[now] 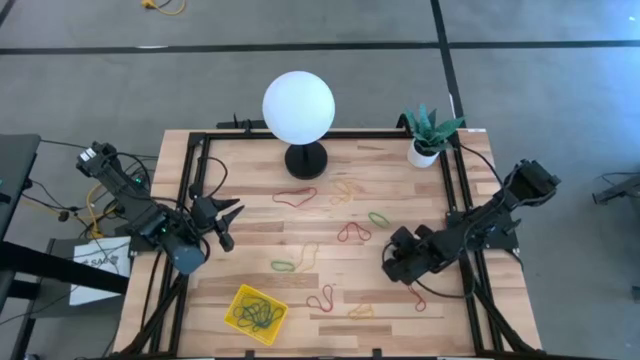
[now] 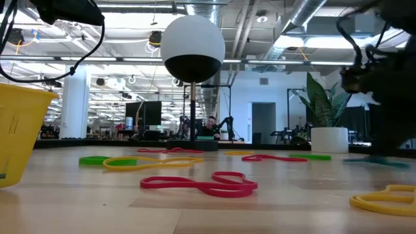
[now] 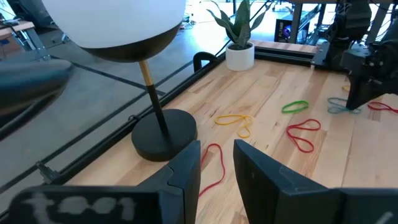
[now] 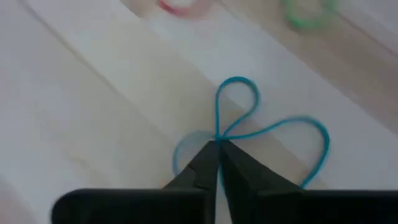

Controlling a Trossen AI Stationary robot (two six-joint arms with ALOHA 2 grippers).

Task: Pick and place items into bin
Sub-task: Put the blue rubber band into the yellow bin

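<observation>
Blue-grey rubber band point(image 4: 249, 127) at right pincer point(image 4: 219, 149) tips (fingers pressed together), apparently pinching its crossing, on table point(image 4: 93, 124)

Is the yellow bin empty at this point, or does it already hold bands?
Not empty. From above, the yellow bin holds a small tangle of bands, greenish and dark; how many cannot be told.

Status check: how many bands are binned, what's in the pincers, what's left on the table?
Done: the yellow bin holds a small tangle of green bands; the count is unclear.

In hand: the right pincer is shut on a blue-grey band lying on the table.

The left pincer waits open at the table's left side.

Left: about ten loose bands, among them a red band by the lamp.
</observation>
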